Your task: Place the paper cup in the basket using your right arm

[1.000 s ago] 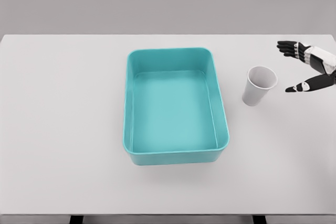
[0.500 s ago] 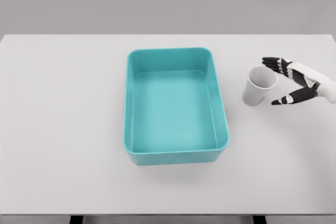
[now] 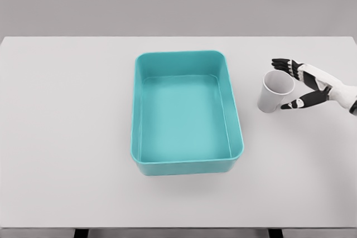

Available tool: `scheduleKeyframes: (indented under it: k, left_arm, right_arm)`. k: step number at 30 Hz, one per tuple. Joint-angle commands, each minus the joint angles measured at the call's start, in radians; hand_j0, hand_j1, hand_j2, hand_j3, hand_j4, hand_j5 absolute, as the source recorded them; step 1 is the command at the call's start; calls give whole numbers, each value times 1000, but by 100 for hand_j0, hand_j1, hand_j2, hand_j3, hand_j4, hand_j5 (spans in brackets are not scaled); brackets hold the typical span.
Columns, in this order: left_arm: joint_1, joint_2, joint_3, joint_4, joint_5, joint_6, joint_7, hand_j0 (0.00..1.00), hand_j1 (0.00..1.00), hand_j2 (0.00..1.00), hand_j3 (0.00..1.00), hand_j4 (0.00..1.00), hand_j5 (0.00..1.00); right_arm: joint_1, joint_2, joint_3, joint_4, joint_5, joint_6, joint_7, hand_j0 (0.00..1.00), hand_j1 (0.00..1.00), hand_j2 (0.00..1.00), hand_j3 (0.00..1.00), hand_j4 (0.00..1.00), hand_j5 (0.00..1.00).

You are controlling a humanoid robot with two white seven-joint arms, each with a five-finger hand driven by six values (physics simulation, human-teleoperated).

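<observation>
We note a white paper cup (image 3: 274,91) standing upright on the bench (image 3: 67,137), slightly tilted, mouth open upward, just right of the basket (image 3: 187,166). The basket is a teal rectangular tub with rounded corners, sitting flat mid-bench, its long side running front to back.

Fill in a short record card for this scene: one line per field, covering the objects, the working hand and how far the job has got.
surface: white table
basket: teal, rectangular, nothing inside
paper cup: white, upright, right of the basket, apart from it
right hand: fingers spread around the cup, not closed on it
left arm: out of view
progress: cup not yet lifted
</observation>
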Motion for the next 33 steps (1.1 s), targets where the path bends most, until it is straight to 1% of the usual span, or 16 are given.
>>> scheduleKeyframes:
  k: [1, 13, 17, 20, 22, 24, 28, 30, 33]
  left_arm:
    - [0, 0, 0, 0, 0, 0, 0, 100, 100, 100, 100, 100, 100]
    - [0, 0, 0, 0, 0, 0, 0, 100, 100, 100, 100, 100, 100]
    - [0, 0, 0, 0, 0, 0, 0, 100, 100, 100, 100, 100, 100]
    - [0, 0, 0, 0, 0, 0, 0, 100, 100, 100, 100, 100, 100]
    - [0, 0, 0, 0, 0, 0, 0, 100, 100, 100, 100, 100, 100]
    - [0, 0, 0, 0, 0, 0, 0, 100, 100, 100, 100, 100, 100]
    - [0, 0, 0, 0, 0, 0, 0, 100, 100, 100, 100, 100, 100]
    - [0, 0, 0, 0, 0, 0, 0, 100, 100, 100, 100, 100, 100]
    - [0, 0, 0, 0, 0, 0, 0, 100, 100, 100, 100, 100, 100]
  right_arm:
    - [0, 5, 0, -1, -6, 2, 0, 100, 100, 100, 100, 100, 100]
    - [-3, 28, -2, -5, -5, 2, 0, 100, 100, 100, 100, 100, 100]
    - [-3, 27, -2, -8, -10, 9, 0, 99, 99, 99, 99, 99, 99]
    - [-3, 27, -2, -10, -11, 11, 0, 94, 94, 94, 94, 94, 94]
    - [-3, 27, -2, -11, -11, 13, 0, 78, 78, 78, 78, 78, 78]
    - [-3, 27, -2, -11, -11, 13, 0, 74, 74, 74, 74, 74, 74]
    - [-5, 27, -5, -17, -8, 0, 0, 74, 74, 74, 74, 74, 74]
    - [-5, 22, -13, -54, -8, -1, 0, 74, 74, 74, 74, 74, 74]
    - [-5, 17, -14, -86, -6, -3, 0, 76, 76, 76, 76, 76, 76]
